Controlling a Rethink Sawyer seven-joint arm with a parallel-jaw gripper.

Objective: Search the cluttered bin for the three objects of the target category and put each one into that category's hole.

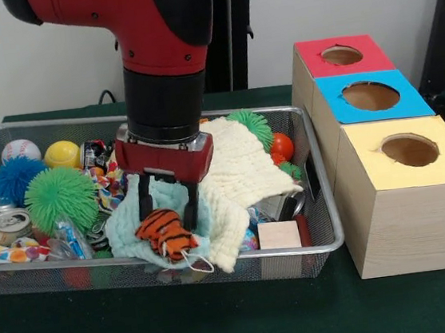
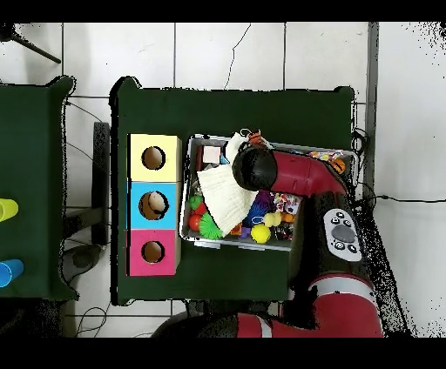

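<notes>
The wire mesh bin [image 1: 325, 187] holds a heap of clutter. My gripper [image 1: 167, 209] hangs inside it, fingers spread apart and open over a light blue cloth [image 1: 130, 233], just above an orange and black striped soft toy [image 1: 165, 231]. Nothing is held. Beside the bin stand three boxes, each with a round hole: red [image 1: 342, 55], blue [image 1: 370, 95] and yellow [image 1: 409, 149]. In the overhead view the arm [image 2: 253, 167] covers the gripper over the bin [image 2: 228, 245].
The bin also holds a baseball [image 1: 19, 149], a yellow ball [image 1: 62, 155], blue [image 1: 13, 178] and green [image 1: 60, 198] spiky balls, drink cans [image 1: 8, 225], a cream cloth [image 1: 239, 172], an orange ball [image 1: 282, 145] and a wooden block [image 1: 278, 235].
</notes>
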